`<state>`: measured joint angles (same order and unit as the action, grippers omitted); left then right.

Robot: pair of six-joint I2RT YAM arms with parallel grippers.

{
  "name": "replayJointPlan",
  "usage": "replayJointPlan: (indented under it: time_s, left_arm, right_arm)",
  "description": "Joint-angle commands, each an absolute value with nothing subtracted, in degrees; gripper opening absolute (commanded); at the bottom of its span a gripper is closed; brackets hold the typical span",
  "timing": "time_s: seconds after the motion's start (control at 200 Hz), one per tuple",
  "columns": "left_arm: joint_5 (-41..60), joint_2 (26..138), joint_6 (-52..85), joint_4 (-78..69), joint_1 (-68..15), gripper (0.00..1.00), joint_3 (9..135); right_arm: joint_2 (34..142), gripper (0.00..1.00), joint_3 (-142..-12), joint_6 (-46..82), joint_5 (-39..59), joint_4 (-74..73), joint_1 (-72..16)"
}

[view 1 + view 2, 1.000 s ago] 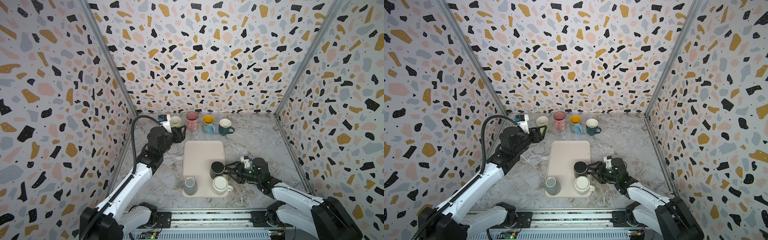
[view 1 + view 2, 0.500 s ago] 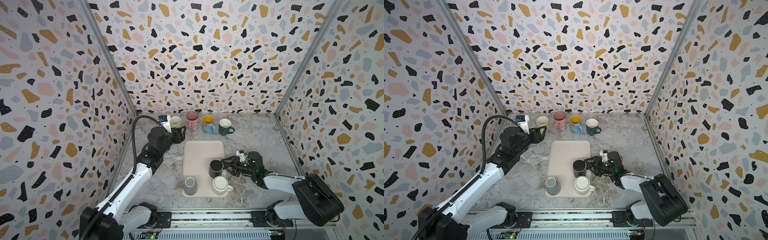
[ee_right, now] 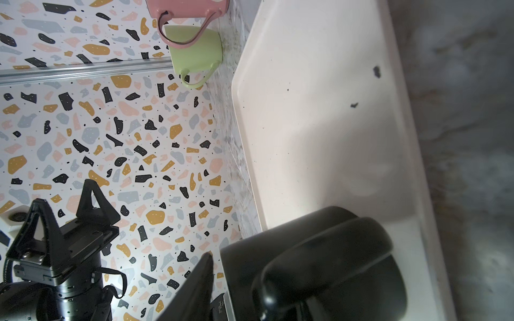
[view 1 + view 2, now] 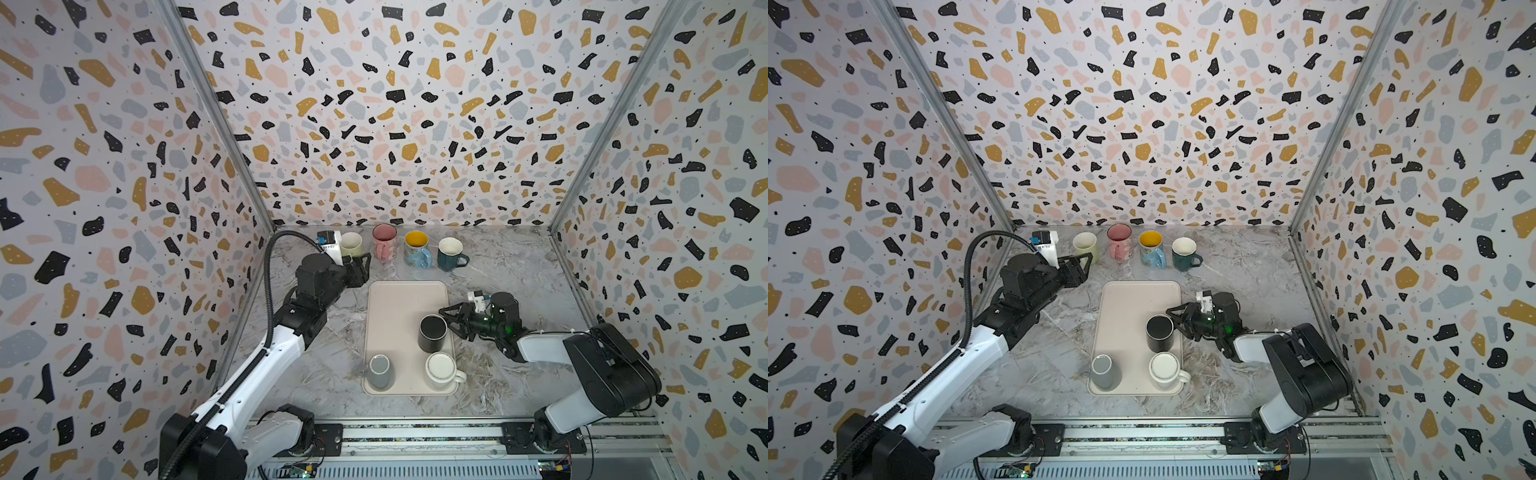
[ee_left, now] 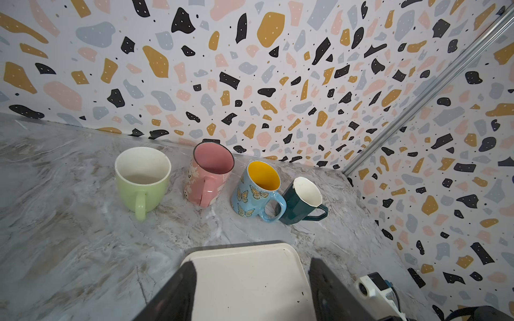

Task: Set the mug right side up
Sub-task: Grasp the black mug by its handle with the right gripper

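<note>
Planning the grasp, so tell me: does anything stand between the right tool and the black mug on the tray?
Nothing visible does. The right tool is at the black mug, by its handle; the white mug stands apart.

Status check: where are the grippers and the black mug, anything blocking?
Left gripper open, empty, near green mug. Right gripper at black mug handle, fingers apart, grip unconfirmed. Mug on tray, looks base-up. White mug close beside it.
</note>
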<state>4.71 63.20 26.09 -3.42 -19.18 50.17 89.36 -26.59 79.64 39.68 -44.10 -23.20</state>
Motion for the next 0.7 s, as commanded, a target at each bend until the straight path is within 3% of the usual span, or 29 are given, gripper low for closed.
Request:
replayJointPlan:
  time_s: [0.0, 0.471, 0.696]
  left_arm:
    - [3.8, 63.6, 24.7, -3.9, -18.9, 0.66, 50.7]
    - [3.0, 64.2, 23.9, -3.1, -18.7, 0.66, 51.5]
    - [2.8, 64.2, 23.7, -2.9, -18.7, 0.66, 51.5]
  right_arm:
    - [90.7, 0.46, -28.2, 79.5, 41.2, -47.3, -23.0]
    - [97.1, 0.31, -31.0, 81.2, 42.5, -52.9, -23.0]
    - [99.8, 0.16, -32.7, 82.1, 43.5, -55.2, -23.0]
